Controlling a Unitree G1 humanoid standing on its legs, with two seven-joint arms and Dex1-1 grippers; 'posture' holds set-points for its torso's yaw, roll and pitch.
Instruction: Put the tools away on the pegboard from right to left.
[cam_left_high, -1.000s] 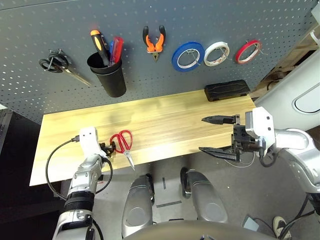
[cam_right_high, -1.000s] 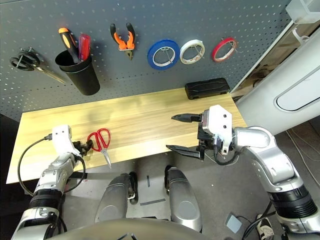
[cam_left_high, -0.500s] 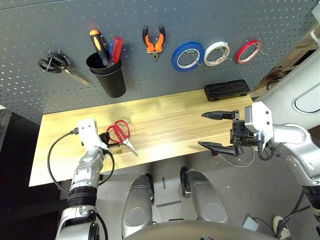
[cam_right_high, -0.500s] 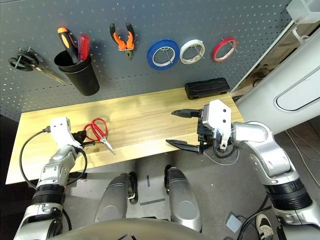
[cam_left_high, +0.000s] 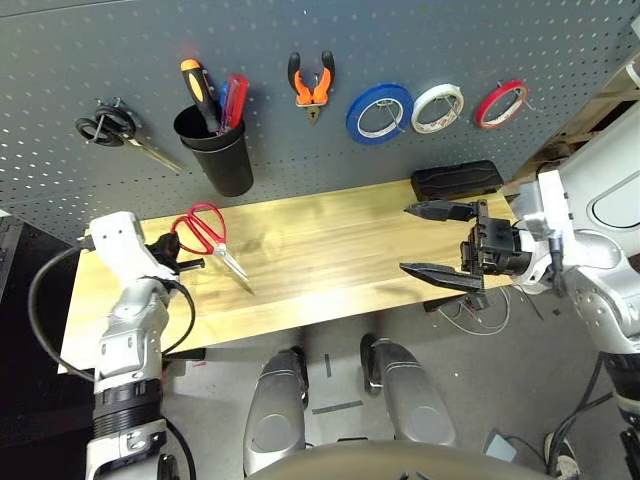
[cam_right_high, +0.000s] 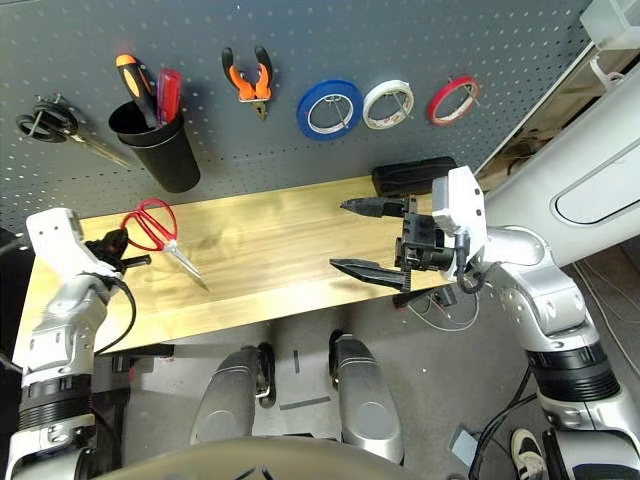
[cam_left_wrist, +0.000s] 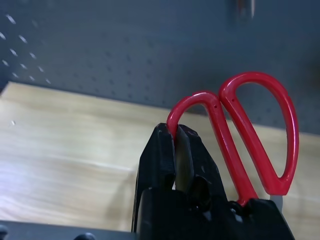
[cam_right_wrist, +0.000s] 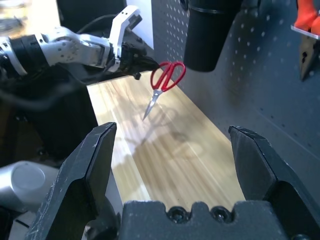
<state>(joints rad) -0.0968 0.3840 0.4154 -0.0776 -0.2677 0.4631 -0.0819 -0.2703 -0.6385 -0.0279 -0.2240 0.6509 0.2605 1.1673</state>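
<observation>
Standing behind the pale wooden counter (cam_left_high: 330, 240), the dark grey perforated metal pegboard (cam_left_high: 290, 150) is hung with orange-handled pliers (cam_left_high: 311, 88) and a thin red tape ring (cam_left_high: 501, 104). Above the counter's left end, red-handled metal scissors (cam_left_high: 207, 232) are clamped by one handle between the left fingers (cam_left_wrist: 176, 150); the right fingers (cam_left_high: 438, 241) are spread apart.

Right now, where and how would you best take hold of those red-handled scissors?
The red-handled scissors hang from the left pincer, which pinches one handle loop, blades slanting down. I'd take the other loop, coming from the right, the side facing away from that pincer: its open ring should give a finger something to hook, and the pointed blades stay clear.
</observation>
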